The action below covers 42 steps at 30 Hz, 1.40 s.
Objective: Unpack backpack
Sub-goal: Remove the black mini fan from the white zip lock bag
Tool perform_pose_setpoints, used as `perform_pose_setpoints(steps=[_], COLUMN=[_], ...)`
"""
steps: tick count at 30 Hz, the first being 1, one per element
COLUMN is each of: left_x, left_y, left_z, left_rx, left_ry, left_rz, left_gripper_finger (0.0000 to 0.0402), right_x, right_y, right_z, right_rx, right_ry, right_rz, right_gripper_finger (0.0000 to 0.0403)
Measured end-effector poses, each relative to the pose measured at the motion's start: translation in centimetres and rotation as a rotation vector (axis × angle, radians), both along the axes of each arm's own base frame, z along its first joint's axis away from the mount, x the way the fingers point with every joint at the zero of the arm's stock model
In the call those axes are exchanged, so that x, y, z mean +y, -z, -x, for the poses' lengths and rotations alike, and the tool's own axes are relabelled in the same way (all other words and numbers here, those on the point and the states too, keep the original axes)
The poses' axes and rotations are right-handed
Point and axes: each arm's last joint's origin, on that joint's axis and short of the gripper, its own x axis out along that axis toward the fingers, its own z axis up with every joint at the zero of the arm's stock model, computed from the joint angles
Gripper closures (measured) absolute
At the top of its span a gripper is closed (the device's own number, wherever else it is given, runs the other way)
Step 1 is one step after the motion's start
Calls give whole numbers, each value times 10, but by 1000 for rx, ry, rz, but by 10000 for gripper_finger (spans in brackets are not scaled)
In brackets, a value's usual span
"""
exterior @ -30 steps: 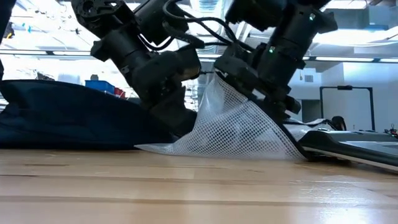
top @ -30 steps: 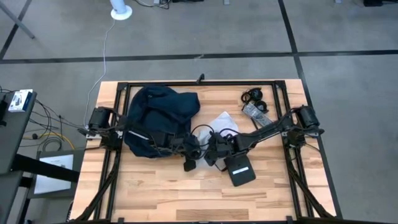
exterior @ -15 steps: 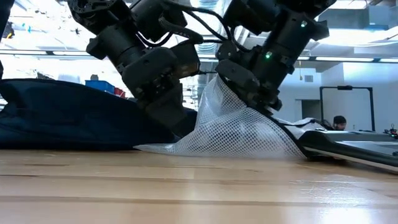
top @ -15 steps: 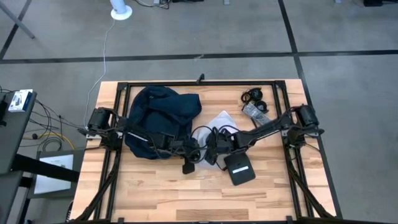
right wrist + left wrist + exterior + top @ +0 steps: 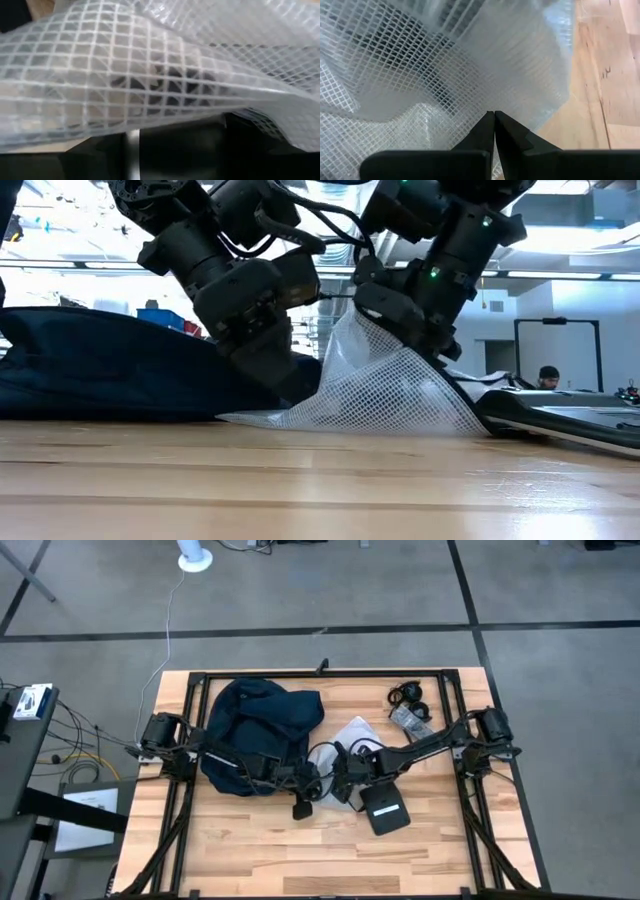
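Observation:
The dark navy backpack [image 5: 255, 725] lies on the table's left half, low and wide in the low view [image 5: 110, 370]. Right of it is a clear white-gridded mesh bag [image 5: 356, 733], raised like a tent, with its lower edge [image 5: 300, 420] on the table. My right gripper [image 5: 395, 330] is open under the bag's raised part. My left gripper [image 5: 494, 114] is shut, its tips at the bag's left side [image 5: 292, 380], between backpack and bag. My left gripper's shut fingertips [image 5: 490, 120] meet the mesh bag's wall [image 5: 485, 100], coming down at a slant from the table's left. I cannot tell whether a layer is pinched between them. My right gripper props up the bag's upper edge [image 5: 362, 320], slanting down from the right. The bag hangs from it as a slope, drawn fairly taut, with its lower edge on the table. In the right wrist view the mesh [image 5: 150, 75] covers the fingers.
A flat black pouch [image 5: 386, 812] lies just right of the grippers, toward the near edge. Small dark items [image 5: 410, 705] sit at the far right. Bare wood [image 5: 300, 850] stretches along the near edge. A person shows in the room behind [image 5: 547, 376].
My right gripper has moved a little toward the table's left, carrying the mesh bag's raised edge with it. The bag's lower edge has stayed on the table.

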Motion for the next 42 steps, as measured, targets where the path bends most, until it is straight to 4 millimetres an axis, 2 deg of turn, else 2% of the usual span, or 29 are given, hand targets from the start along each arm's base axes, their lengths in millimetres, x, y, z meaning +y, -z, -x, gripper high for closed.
perform_pose_setpoints(steps=[5, 8, 12, 17, 21, 25, 28, 31, 36, 42], left_x=[1, 2, 3, 3, 3, 3, 3, 2, -4, -12], left_y=[1, 1, 1, 1, 1, 1, 1, 1, -2, -21], left_z=[0, 1, 1, 1, 1, 1, 1, 1, 1, 4], left_rx=[9, 17, 17, 17, 16, 16, 16, 15, -9, -89], left_ry=[-6, -13, -11, -13, -14, -18, -29, -44, -56, -77], left_rz=[-9, -36, -49, -50, -50, -47, -36, -20, 9, -21], left_gripper_finger=[402, 402, 402, 402, 402, 402, 402, 402, 402, 402], right_x=[15, 26, 41, 54, 59, 54, 41, 16, -40, -118], right_y=[-6, -17, -45, -82, -119, -155, -173, -180, -168, -150], right_z=[7, 14, 30, 64, 92, 118, 133, 142, 141, 125], right_rx=[29, 26, 12, 62, -15, -155, -252, -296, -167, -119], right_ry=[-63, -129, -203, -271, -287, -302, -293, -207, -14, 153], right_rz=[-95, -174, -286, -433, -506, -551, -499, -376, -231, -213], right_gripper_finger=[170, 178, 182, 174, 171, 183, 183, 177, 178, 183])
